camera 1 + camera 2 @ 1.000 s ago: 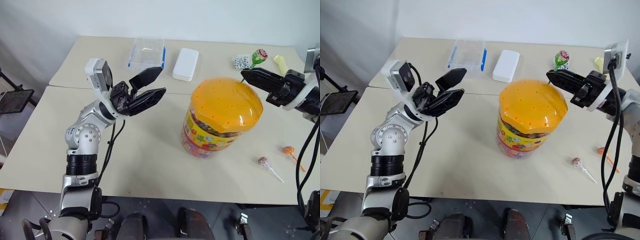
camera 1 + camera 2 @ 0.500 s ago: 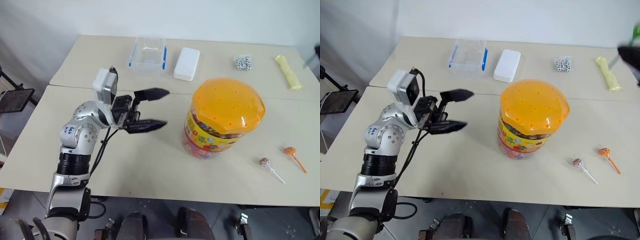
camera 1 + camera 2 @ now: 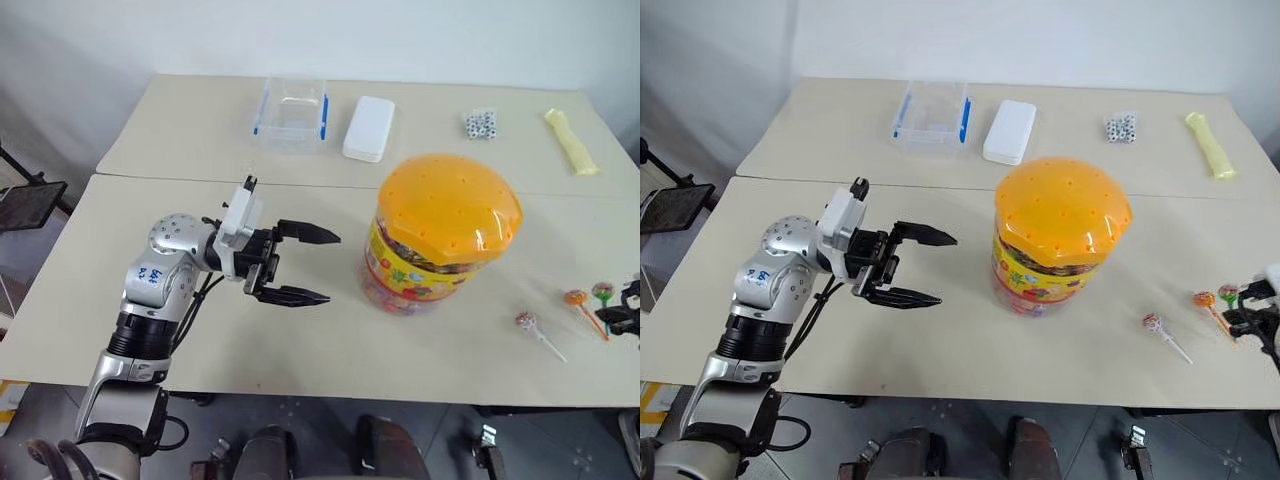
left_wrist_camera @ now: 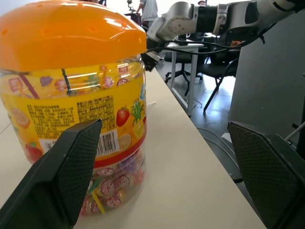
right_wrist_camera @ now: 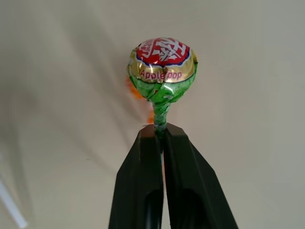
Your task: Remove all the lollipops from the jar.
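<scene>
Over at the right edge of the tabletop (image 3: pixel 300 360), the right claw (image 5: pixel 159 130) is pinching the green lollipop (image 5: pixel 162 71) by the neck just under its wrapped head, fingers pressed tight against the stick. From the head camera you can see that green lollipop (image 3: pixel 1228 292) sitting low, right next to the orange lollipop (image 3: pixel 575 298) that's lying flat on the tabletop. A bit closer to the jar there's the pink-wrapped lollipop (image 3: pixel 526 321) with its white stick, also lying flat.

The jar (image 3: pixel 440 240) stands upright around the middle of the tabletop, orange domed lid on, with loads of wrapped candy visible through the clear wall.

The left claw (image 3: pixel 305 265) hovers to the left of the jar, pointing sideways at it, fingers spread wide and holding nothing. It's apart from the jar, not touching.

Along the far side of the tabletop: a clear box with blue clips (image 3: pixel 291 112), a white case (image 3: pixel 368 127), a little heap of dice (image 3: pixel 481 124) and a pale yellow tube (image 3: pixel 566 139).
</scene>
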Available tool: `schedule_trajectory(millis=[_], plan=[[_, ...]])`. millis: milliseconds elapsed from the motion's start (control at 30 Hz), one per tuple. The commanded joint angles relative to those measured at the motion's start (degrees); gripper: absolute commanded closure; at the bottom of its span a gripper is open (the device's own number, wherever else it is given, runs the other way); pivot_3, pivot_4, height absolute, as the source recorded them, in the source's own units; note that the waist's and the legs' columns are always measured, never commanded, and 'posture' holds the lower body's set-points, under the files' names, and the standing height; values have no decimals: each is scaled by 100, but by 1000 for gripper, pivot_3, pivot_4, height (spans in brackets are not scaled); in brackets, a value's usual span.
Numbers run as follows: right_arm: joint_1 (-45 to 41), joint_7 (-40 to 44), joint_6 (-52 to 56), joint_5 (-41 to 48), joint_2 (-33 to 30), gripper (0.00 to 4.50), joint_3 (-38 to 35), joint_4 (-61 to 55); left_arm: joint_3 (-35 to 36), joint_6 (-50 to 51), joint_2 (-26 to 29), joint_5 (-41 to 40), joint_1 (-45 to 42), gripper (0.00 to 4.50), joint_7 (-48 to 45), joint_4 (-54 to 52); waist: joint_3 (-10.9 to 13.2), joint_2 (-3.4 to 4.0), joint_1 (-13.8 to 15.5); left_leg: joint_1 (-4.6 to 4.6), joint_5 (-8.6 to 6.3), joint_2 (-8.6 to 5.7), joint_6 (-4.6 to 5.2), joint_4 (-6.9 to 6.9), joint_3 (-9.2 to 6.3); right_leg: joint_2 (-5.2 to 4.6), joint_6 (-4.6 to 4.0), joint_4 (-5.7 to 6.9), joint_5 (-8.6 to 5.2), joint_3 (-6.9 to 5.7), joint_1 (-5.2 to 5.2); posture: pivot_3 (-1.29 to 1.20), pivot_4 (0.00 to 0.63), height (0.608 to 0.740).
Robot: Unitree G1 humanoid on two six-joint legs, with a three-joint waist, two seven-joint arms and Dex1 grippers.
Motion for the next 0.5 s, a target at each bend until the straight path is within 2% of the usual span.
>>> schedule_trajectory(millis=[33,133,200,267,333,500], plan=[[85,316,-377,102,-77,3202,-743,-192,225,-64,205,-13,-48,0,48,-54,0,0,6,0,0,0,0,1,0,0,0,0,0,0,0,0,150,740],[193,760,-969,154,-80,2176,-1250,-197,438,237,303,-364,-31,0,-36,-57,0,0,19,-1,0,-1,0,2,-3,0,0,-1,0,-1,1,0,150,740],[180,1431,-1605,525,159,1497,-1610,-428,374,132,407,-224,36,0,-180,-1,1,-1,13,0,0,-1,1,2,-3,0,0,-4,0,-1,4,0,150,740],[169,1901,-1471,1213,430,758,-1959,-849,434,72,475,-156,83,0,-146,87,1,-1,10,4,0,1,0,0,-4,3,0,-4,0,-2,7,0,150,740],[188,2132,-1297,1618,557,95,-1975,-1281,582,-13,574,-57,146,0,22,189,1,-1,9,8,0,2,0,1,-9,4,0,0,0,-4,10,0,150,740],[112,2037,-1343,2102,1155,39,-1267,-2416,832,-641,848,550,624,0,624,436,1,-2,-6,13,-1,4,-2,-1,-13,4,0,5,0,-6,11,0,150,740]])
